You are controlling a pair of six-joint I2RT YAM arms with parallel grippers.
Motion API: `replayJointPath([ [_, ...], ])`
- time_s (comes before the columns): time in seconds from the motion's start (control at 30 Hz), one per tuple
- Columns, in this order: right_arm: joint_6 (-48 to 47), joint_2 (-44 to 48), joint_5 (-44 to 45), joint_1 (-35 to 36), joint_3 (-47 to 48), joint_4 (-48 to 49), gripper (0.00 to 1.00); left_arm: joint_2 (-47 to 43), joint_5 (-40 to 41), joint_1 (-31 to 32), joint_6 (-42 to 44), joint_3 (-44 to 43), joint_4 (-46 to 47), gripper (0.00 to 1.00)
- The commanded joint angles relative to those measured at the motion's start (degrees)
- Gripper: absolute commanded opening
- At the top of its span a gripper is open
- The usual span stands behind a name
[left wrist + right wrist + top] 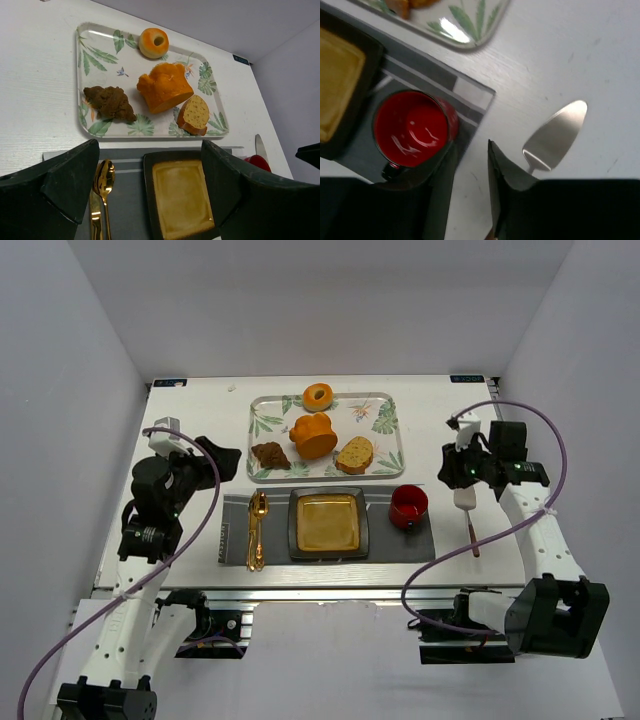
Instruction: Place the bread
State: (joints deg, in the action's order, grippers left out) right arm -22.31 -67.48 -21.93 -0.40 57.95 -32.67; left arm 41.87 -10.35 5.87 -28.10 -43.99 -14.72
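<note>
The bread [354, 454] lies at the lower right corner of the leaf-print tray [262, 408], just beside the orange bun [313, 435], so it is not yet served. The square yellow plate [328, 522], centred on the grey placemat [232, 538] between a gold spoon [257, 530] and a red cup [409, 505], looks like its destination. The left tool [150, 165] is spread wide and empty, framing plate and tray, probably lining up a reach. The right tool [470, 190] holds nothing, its gap narrow, poised above the bench beside a cake server [555, 131].
</note>
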Motion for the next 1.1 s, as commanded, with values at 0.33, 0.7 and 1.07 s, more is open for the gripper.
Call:
replayJointPath([
  [0.33,0.0,-1.9,8.7,-10.7,-7.7,-3.7,0.58,-2.9,-3.3,0.2,0.9,3.1,1.8,0.93],
  [0.7,-2.4,-4.0,12.4,-12.5,-8.9,-7.4,0.52,-4.9,-3.5,0.2,0.4,5.5,2.9,0.93],
  [1.07,-9.7,-6.7,14.2,-12.6,-12.2,-9.6,0.50,-5.3,-4.2,0.2,0.6,6.5,3.7,0.94],
])
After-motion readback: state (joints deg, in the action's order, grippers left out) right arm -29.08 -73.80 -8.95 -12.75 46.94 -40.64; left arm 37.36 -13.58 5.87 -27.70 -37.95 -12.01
